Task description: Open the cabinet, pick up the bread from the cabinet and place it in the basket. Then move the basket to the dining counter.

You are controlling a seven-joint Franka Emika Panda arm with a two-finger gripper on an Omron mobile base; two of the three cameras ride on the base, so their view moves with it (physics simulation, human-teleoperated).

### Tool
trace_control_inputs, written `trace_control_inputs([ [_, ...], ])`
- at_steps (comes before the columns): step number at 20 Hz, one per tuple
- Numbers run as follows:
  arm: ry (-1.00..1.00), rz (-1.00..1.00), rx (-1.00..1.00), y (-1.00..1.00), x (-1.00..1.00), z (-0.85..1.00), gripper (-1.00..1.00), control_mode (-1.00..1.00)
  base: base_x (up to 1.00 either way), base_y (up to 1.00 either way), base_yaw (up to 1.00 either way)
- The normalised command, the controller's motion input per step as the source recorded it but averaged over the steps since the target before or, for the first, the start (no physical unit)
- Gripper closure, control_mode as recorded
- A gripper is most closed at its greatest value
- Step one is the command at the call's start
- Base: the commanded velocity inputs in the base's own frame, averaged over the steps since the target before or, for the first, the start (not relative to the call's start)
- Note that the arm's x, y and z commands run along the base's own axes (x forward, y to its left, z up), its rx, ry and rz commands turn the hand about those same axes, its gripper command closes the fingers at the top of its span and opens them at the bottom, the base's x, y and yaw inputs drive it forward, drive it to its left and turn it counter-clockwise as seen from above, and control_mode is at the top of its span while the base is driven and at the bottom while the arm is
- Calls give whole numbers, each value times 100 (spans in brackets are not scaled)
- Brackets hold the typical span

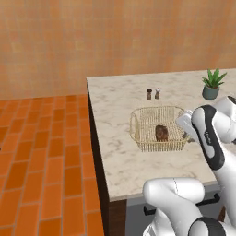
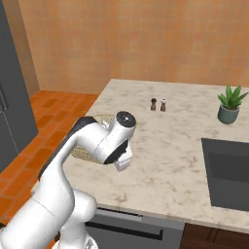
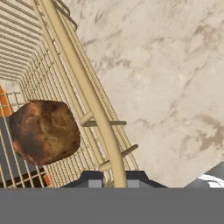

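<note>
My jaws (image 3: 114,181) clamped on rim of golden-yellow wire mesh basket (image 1: 146,120). Small dark-brown bread lump (image 1: 161,132) lies inside. Basket over pale beige marble table (image 1: 120,152).

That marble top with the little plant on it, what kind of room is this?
Most likely a kitchen, computer-rendered. The pale marble counter carries two small shakers and a potted plant, a dark sink is set into it, and a wire basket holds bread. Terracotta tiles cover the floor.
</note>
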Motion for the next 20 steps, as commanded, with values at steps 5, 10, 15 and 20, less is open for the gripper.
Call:
trace_control_inputs([
  [5, 9, 0, 0, -25, 64, -50, 100, -100, 0, 0, 0],
  [10, 7, 0, 0, -22, 43, -52, 100, -100, 0, 0, 0],
  [15, 5, 0, 0, -11, 16, -45, 100, -100, 0, 0, 0],
  [20, 2, 0, 0, -10, 12, -45, 100, -100, 0, 0, 0],
])
